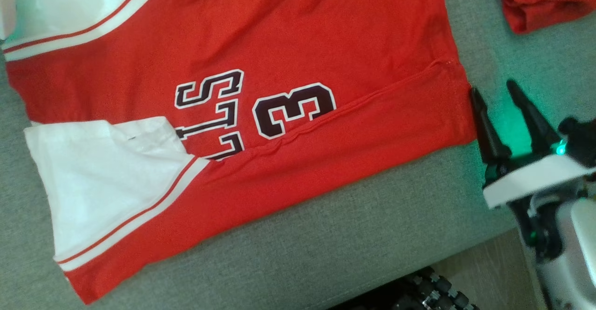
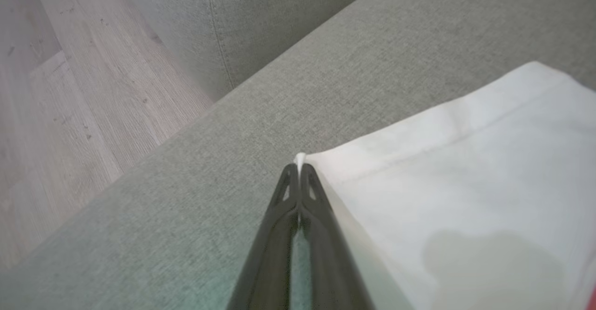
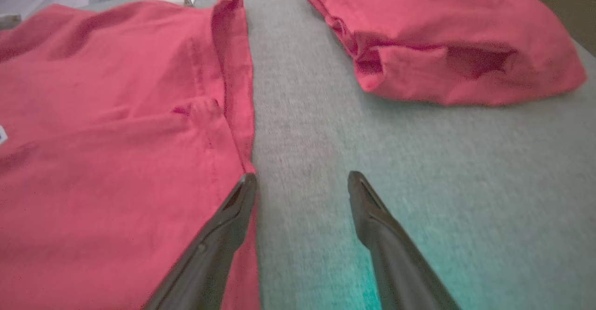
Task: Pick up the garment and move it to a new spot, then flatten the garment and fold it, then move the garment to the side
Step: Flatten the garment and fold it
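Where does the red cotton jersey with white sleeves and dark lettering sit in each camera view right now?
Head view: the jersey spreads across centre and left, its hem end beside the open right gripper.
Left wrist view: its white sleeve lies at lower right, corner pinched in the shut left gripper.
Right wrist view: its red body lies along the left side.
Shared landmark: the grey fabric sofa cushion under it.

Lettering [image 1: 219,114] part-hidden under sleeve [image 1: 107,179], other garment [image 1: 545,0] cropped
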### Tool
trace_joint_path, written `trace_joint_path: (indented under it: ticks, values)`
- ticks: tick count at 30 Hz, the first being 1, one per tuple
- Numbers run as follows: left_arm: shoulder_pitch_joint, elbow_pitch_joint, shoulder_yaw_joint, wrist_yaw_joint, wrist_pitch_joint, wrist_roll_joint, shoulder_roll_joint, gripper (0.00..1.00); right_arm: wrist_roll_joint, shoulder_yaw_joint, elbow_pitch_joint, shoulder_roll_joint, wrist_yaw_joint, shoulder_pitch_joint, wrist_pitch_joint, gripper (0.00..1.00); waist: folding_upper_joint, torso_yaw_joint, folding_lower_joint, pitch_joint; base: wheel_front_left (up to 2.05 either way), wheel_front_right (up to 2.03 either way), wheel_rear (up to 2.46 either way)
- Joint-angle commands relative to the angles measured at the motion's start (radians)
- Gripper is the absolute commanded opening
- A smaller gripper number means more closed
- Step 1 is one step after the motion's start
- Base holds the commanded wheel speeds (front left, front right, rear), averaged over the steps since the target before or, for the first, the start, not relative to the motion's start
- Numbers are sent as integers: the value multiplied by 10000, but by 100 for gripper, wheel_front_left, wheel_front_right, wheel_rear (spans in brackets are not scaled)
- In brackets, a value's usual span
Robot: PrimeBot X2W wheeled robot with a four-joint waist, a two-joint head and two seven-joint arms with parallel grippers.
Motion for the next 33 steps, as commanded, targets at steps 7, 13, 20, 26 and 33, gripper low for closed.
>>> trace_joint_path:
  ticks: [7, 13, 20, 26, 33]
  values:
    - [-769, -153, -135, 18, -1102, -16, 493, 0, 1228, 624, -632, -1000, -7, -1786, 1388, 100, 0, 307, 0, -320, 0, 0, 0]
    - [-1172, -183, -625, 18, -1778, -177, 211, 0, 2934, 1439, 385, -1400, -7, -4153, 3393, 100, 0, 782, 0, -386, 0, 0, 0]
    - [-1714, -225, -1305, 18, -2278, -351, -15, 0, 2984, 2455, 2627, -1668, -7, -6402, 4148, 100, 0, 1335, 0, -259, 0, 0, 0]
    - [-2018, -146, -1745, 18, -2645, -731, -171, 0, 3296, 3093, 4006, -1665, -7, -7344, 4414, 100, 0, 1675, 0, -192, 0, 0, 0]
    - [-2232, 58, -2177, 17, -2963, -1092, -224, 0, 3708, 3665, 4675, -1643, -7, -7932, 3961, 100, 0, 1820, 0, -168, 0, 0, 0]
